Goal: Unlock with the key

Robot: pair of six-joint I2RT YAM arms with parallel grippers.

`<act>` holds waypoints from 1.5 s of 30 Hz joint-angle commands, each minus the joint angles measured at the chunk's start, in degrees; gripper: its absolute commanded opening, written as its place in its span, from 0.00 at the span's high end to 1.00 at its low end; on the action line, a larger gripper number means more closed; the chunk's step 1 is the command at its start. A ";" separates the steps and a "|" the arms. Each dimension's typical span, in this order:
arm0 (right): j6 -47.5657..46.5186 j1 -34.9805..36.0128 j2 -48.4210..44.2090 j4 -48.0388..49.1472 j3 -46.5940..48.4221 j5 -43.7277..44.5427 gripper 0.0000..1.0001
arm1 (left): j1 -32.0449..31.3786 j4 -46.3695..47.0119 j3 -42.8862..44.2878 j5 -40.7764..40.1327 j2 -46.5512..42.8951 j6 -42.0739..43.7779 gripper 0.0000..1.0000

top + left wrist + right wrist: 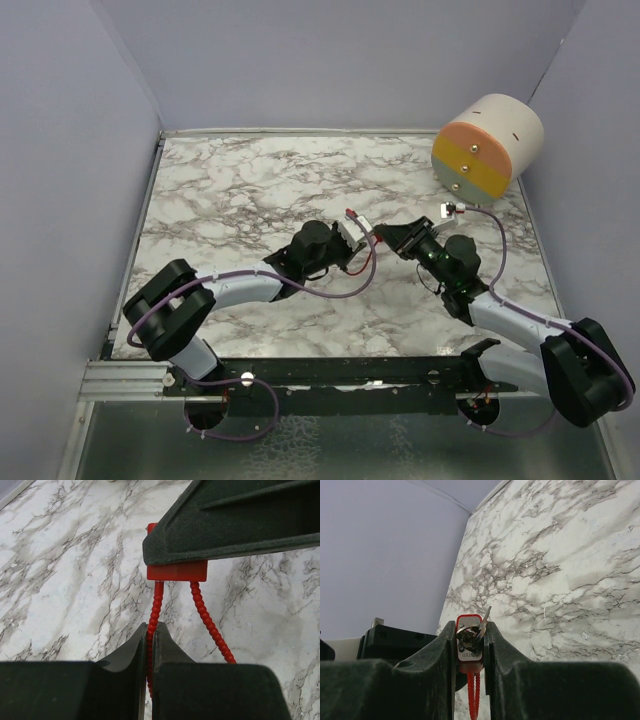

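Slipping looks the main risk: the left end effector (150, 632), closed tight on the red cable (158, 600), could lose it under a pull. The right end effector (470, 630) is clamped on the padlock body (470, 652), with the key (485, 616) at its face, over the marble worktop (570, 580). Nothing grips the key.

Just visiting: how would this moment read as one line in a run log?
left gripper: shut on red cable | right gripper: shut on red lock | key: at lock face
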 commanded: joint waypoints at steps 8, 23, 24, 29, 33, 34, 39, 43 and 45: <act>-0.49 -0.17 -1.12 2.08 -0.29 1.82 0.99 | 1.28 0.85 -1.66 3.88 -0.35 -3.30 1.00; -1.93 -0.35 -4.89 -0.88 0.20 5.79 0.99 | 1.88 -1.56 -2.29 3.27 -0.26 -5.51 1.00; -1.99 -0.46 -5.06 -1.20 0.24 5.89 0.99 | 1.87 -1.58 -3.00 2.94 -0.71 -5.64 1.00; -2.00 -0.70 -5.02 -0.80 0.40 5.80 0.99 | 1.83 -1.69 -4.32 2.16 -2.08 -5.92 1.00; -2.05 -0.73 -4.87 -0.63 0.56 5.52 0.99 | 1.81 -1.73 -3.71 3.96 -1.34 -5.85 1.00; -2.12 -0.71 -4.56 -0.52 0.76 5.01 0.99 | 1.83 -1.73 -3.22 4.62 -1.00 -5.65 1.00; -1.11 -0.71 -1.45 2.46 0.76 1.81 0.99 | 1.39 -2.00 1.41 9.70 1.71 -4.27 1.00; -0.37 -0.71 0.29 4.47 0.62 1.84 0.99 | -1.46 -2.88 5.50 11.63 4.35 -2.80 1.00; -0.40 -0.71 0.58 4.60 0.77 2.24 0.99 | -2.95 -3.05 6.38 12.16 5.38 -2.55 1.00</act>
